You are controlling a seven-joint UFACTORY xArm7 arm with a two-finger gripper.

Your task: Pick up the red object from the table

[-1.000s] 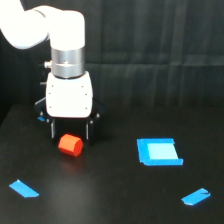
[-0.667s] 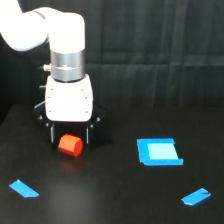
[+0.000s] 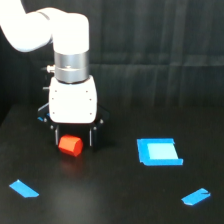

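Red-orange against matte black, the red object [image 3: 70,145] is seen in the lower left of the frame, resting on the counter [image 3: 115,200]. It is framed by the two dark fingers of the jaws [image 3: 74,137], one at each side of it, with the white body of the arm directly above. The jaws are seen spread clearly wider than the block, with a gap visible between the block and the right finger; they do not yet grip it, and no lift is visible, since the block appears to sit on the surface.

The step in hand is judged to be the closing of the grasp. It is best done with the fingers kept low, near the counter, so that the block is caught across its middle rather than near its top edge. As one side of the block looks rounded, a slow, even closure is advised, so that the piece is not squeezed out sideways. Lifting should be held back until both fingers are seated, and then made straight upward.

A blue square patch [image 3: 159,151] lies well apart at centre right, and blue strips are seen at lower left [image 3: 23,188] and lower right [image 3: 195,196]; none is near the grasp.
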